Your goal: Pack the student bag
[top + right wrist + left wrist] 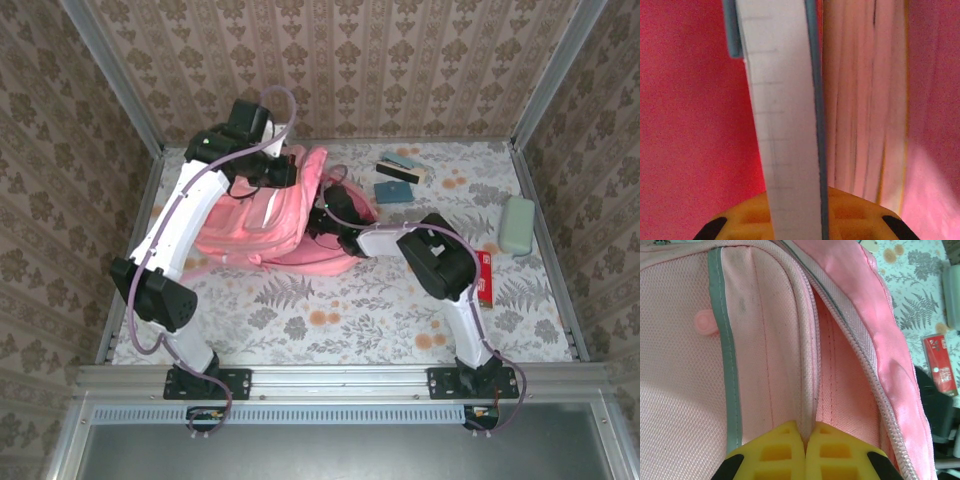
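Left gripper [806,434] has its yellow fingers pressed together on a fold of pink fabric beside the zipper of the student bag [765,340], pinching the rim of the bag's opening. From above, this gripper [283,172] sits at the far end of the bag.

Right gripper [799,200] is clamped on a thin notebook [782,100] with squared pages and a blue cover, held on edge between its pads. Pink-red lining surrounds it, and what look like the pale page edges of a second book [865,110] stand just beside it on the right. In the overhead view the right gripper [322,218] reaches into the bag's open mouth on the bag's right side.

The student bag [260,225] lies flat on the fern-printed table [330,310], left of centre and toward the far edge. A teal item [401,165] and a blue one [393,190] lie near the far edge. A pale green case [517,225] lies by the right edge, with a red box [486,276] just nearer than it.
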You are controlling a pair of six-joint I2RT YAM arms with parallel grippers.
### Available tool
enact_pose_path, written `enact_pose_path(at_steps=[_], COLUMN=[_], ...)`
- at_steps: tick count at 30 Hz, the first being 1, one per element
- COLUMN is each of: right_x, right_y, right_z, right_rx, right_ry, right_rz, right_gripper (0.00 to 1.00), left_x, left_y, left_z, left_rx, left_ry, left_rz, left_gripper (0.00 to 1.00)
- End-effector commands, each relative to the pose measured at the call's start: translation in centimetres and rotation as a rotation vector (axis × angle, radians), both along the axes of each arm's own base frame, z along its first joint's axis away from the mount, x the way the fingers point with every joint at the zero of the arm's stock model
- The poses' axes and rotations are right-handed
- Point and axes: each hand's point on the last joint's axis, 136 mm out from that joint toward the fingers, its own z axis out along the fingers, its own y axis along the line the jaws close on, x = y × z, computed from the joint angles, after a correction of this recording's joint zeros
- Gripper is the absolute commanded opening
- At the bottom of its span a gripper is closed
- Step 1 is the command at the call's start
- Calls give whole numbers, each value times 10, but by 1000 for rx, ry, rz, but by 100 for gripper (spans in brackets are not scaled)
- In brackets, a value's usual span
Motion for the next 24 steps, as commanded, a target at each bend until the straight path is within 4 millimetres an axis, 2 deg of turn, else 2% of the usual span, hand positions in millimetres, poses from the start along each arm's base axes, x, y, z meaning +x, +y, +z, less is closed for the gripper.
enact_pose_path(at_steps=[1, 8, 9, 10, 11, 12, 16, 19, 20, 24], right_x=[22, 32, 32, 32, 30, 29, 20, 12, 9, -3], right_y=[17, 48, 52, 55, 56, 55, 39, 25, 20, -3], right_z=[37, 30, 26, 23, 21, 18, 13, 16, 18, 26], right_rx=[109, 83, 57, 38, 21, 12, -37, -73, -88, -147], right_ry=[-78, -65, -55, -53, -47, -45, -43, -53, -55, -68], right_rz=[-53, -35, -24, -13, -4, 0, -15, -17, -15, -17], right_gripper=[0, 0, 6, 19, 40, 49, 66, 69, 70, 72], left_x=[-8, -12, -12, -12, -12, -12, -9, -9, -2, 2], left_y=[-15, -19, -19, -19, -19, -18, -15, -14, -3, 8], left_z=[55, 55, 55, 55, 55, 54, 55, 53, 53, 51], left_rx=[-165, -191, -193, -194, -194, -193, -198, -202, -203, -210], left_ry=[-125, -110, -109, -110, -108, -107, -109, -108, -111, -107], left_rz=[-54, -70, -69, -69, -68, -64, -53, -54, -23, -1], left_gripper=[0, 0, 0, 0, 0, 0, 0, 0, 0, 0])
